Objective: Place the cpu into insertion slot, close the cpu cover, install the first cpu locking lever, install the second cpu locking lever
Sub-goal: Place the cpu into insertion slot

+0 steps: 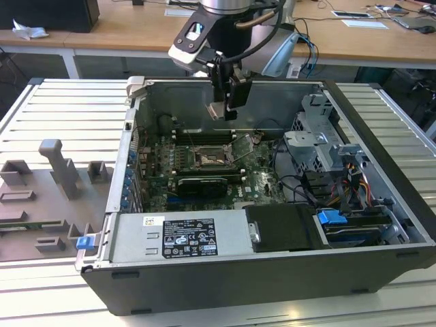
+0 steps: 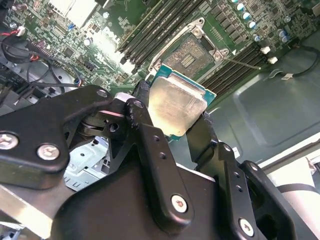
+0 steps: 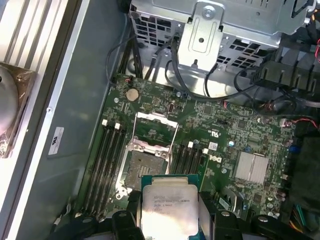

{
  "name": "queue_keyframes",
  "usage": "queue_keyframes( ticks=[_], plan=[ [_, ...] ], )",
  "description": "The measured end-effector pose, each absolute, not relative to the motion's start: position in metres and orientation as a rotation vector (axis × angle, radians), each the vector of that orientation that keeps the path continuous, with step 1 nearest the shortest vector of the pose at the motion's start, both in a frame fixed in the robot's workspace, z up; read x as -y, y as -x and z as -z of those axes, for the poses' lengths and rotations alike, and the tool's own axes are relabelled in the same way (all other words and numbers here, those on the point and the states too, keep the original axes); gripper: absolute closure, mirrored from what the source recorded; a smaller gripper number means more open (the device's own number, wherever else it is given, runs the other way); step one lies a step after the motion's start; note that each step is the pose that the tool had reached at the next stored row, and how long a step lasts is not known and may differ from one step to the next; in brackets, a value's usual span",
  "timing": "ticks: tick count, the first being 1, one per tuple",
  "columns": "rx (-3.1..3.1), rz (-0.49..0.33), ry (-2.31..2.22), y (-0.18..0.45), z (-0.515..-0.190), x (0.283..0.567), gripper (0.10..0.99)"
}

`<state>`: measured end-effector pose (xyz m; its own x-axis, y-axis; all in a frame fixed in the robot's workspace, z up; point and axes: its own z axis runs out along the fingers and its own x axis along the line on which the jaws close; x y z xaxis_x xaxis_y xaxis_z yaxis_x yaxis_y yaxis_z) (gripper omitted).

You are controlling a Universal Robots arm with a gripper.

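the open computer case [image 1: 204, 300] holds a green board [image 3: 225, 145], and on it the insertion slot [image 3: 145, 160] sits uncovered. above the slot the gripper [image 2: 172, 112] is clamped on the cpu [image 3: 170, 207] by two opposite edges. the chip looks light, stiff and slick, with a probably fragile underside, so the edges seem the safe hold.

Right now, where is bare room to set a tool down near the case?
Bare: the slatted table between the case and the camera, and at the exterior view's right of it. Crowded: motherboard around the insertion slot, cabled drive cage.
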<state>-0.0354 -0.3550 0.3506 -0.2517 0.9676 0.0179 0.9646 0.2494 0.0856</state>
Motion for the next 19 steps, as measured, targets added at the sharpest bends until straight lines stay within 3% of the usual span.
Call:
queue_keyframes(
  ticks=[19],
  plan=[
    [-2.316,-0.116,-2.054,0.0356,-0.3424,0.355,0.545]
  ],
)
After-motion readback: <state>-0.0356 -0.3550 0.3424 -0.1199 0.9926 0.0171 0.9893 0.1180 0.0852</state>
